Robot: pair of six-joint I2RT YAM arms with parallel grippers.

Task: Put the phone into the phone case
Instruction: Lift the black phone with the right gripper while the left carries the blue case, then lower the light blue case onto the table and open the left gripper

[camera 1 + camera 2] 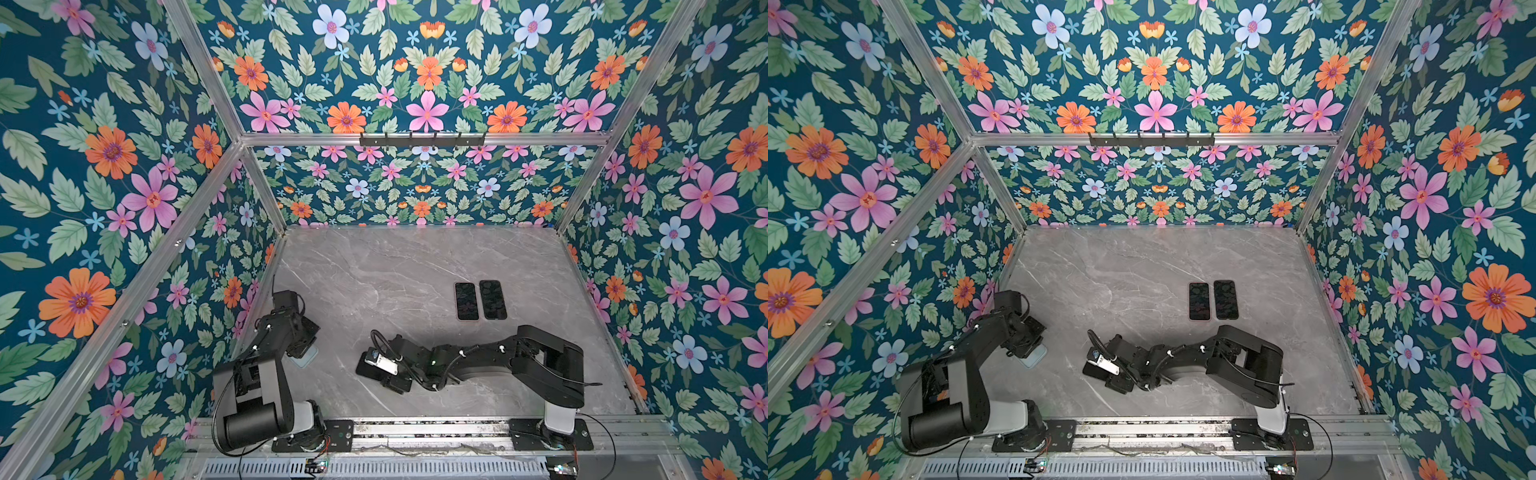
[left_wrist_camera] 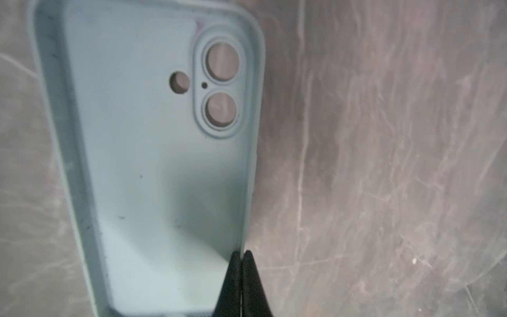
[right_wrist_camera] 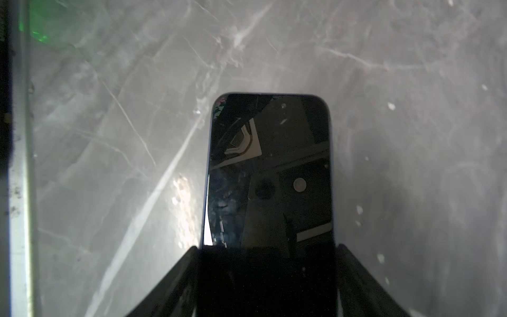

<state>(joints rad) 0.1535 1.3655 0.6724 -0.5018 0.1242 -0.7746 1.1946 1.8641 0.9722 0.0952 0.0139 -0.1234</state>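
In both top views the pink-edged phone [image 1: 466, 301] [image 1: 1199, 301] is lying flat on the marble table [image 1: 395, 266], with a second dark phone [image 1: 493, 299] just beside it. Nearer the camera and left of the pink-edged phone, the phone [image 1: 365, 371] is showing as a dark slab under the right arm [image 1: 540, 361]. Well left of it, the pale blue phone case [image 1: 305, 357] is peeking out from under the left arm [image 1: 266, 332].

In the left wrist view the left gripper [image 2: 241, 254] is pinching one long side wall of the case, which is sitting open side up.

In the right wrist view the right gripper [image 3: 269, 247] is grasping the phone across its width, screen up.
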